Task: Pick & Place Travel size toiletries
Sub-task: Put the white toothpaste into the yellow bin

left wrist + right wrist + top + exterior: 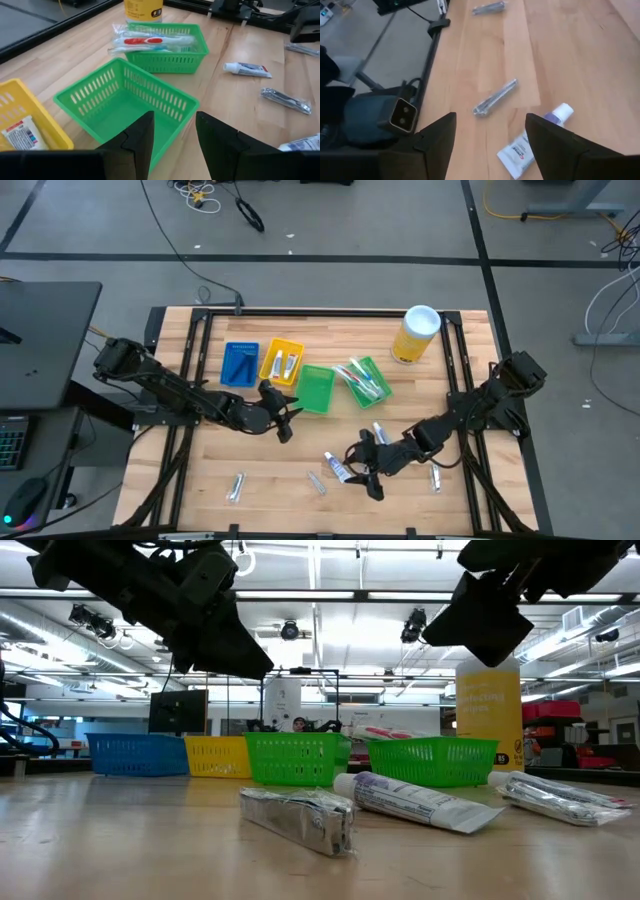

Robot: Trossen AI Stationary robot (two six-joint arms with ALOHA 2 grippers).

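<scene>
1. While my left arm waits w/ its left gripper [283,418] spread over the table beside the empty green bin [316,389], my right gripper [366,472] hangs near the front edge, fingers spread wide, nothing betw. them.
2. In my right wrist view, a white toothpaste tube [535,141] lies on the wood just ahead of my fingers; a silvery packet [495,97] lies a bit farther on, apart from it.
3. High view: another silvery packet [237,486] sits toward front left, one more [435,479] on the near side of my right arm.
4. 2nd green bin [366,380] holds toothbrush packs; yellow bin [281,362] has small tubes; blue bin [240,364] holds dark blue items, can't tell which.
5. Yellow canister [415,334] w/ white lid stands upright at the back right.
</scene>
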